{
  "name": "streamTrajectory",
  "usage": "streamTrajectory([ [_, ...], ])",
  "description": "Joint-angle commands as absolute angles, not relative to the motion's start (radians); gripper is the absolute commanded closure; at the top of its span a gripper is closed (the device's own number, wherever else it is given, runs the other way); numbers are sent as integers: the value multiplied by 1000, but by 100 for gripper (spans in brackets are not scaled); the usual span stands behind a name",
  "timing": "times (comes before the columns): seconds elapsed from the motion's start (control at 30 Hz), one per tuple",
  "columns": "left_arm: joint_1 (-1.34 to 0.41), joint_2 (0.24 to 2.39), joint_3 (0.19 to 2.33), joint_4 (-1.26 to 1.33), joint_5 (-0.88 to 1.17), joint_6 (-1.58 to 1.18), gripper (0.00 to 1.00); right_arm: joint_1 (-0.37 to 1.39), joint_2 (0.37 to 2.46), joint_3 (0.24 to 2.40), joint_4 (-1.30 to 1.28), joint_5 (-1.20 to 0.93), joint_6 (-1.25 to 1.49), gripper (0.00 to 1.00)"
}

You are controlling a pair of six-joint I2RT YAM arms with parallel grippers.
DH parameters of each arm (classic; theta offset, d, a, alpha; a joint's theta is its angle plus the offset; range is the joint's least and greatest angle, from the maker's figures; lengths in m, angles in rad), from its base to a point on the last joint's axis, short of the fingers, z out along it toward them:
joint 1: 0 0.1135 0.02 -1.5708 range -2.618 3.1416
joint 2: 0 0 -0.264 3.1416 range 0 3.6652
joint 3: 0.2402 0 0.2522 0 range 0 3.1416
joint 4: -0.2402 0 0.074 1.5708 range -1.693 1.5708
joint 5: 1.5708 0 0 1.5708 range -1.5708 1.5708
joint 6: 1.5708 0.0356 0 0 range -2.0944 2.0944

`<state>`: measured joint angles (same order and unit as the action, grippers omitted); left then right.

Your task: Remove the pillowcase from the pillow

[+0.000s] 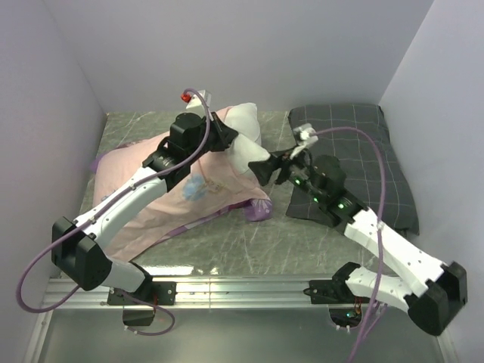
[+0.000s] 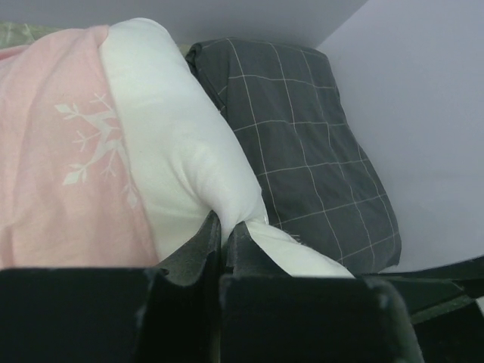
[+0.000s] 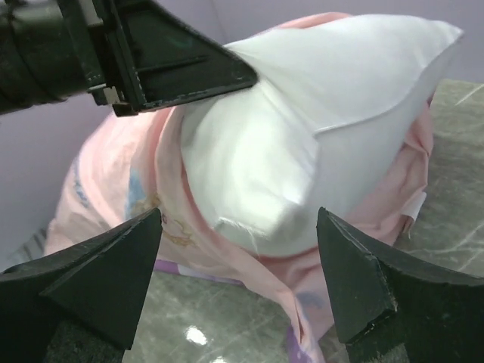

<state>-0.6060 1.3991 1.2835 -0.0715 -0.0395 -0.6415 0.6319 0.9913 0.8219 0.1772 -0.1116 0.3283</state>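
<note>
Two claws on record. Left claw: fingers pressed together, pinching a fold of the large plump white pillow at its bared end. Right claw: fingers spread wide and gripping nothing, with the pillow's bared end directly ahead of the tips; whether they touch it cannot be told. Thin pink fabric pillowcase printed with white snowflakes: covers the pillow ahead and to the left of the left claw, its open edge stopping just short of the pinch. Dark grey checked pillow: lies flat ahead and to the right of the left claw, just beside the white pillow. Grey marbled table: carries all three.
</note>
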Motion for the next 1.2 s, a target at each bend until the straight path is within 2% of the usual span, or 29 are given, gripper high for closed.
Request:
streamTrajectory([
  [0.0, -621, 1387, 1379, 94, 37, -675, 100, 657, 1115, 940, 137, -19, 230, 11],
  [0.17, -640, 1371, 1376, 80, 54, -664, 99, 658, 1264, 1043, 117, 19, 224, 11],
  [0.27, -644, 1359, 1359, 89, 58, -666, 99, 657, 1314, 1084, 107, 3, 259, 23],
  [0.3, -643, 1356, 1356, 87, 55, -664, 100, 657, 1322, 1092, 103, 5, 268, 49],
  [0.4, -644, 1356, 1362, 74, 60, -650, 98, 657, 1333, 1112, 74, 11, 298, 100],
  [0.47, -643, 1359, 1388, 25, 48, -637, 86, 657, 1318, 1120, 52, 34, 316, 100],
  [0.5, -644, 1355, 1397, 8, 34, -632, 65, 657, 1313, 1123, 42, 60, 322, 100],
  [0.57, -647, 1336, 1428, -94, -39, -621, 40, 657, 1295, 1132, 12, 84, 333, 100],
  [0.67, -660, 1272, 1440, -254, -197, -611, 27, 658, 1285, 1135, -14, 101, 344, 100],
  [0.87, -663, 1125, 1387, -566, -525, -664, 26, 658, 1282, 1166, -63, 127, 356, 100],
  [0.97, -663, 1078, 1365, -748, -612, -727, 27, 657, 1305, 1251, -144, 155, 351, 100],
  [1.17, -663, 982, 1258, -888, -490, -769, 30, 657, 1350, 1373, -233, 178, 333, 100],
])
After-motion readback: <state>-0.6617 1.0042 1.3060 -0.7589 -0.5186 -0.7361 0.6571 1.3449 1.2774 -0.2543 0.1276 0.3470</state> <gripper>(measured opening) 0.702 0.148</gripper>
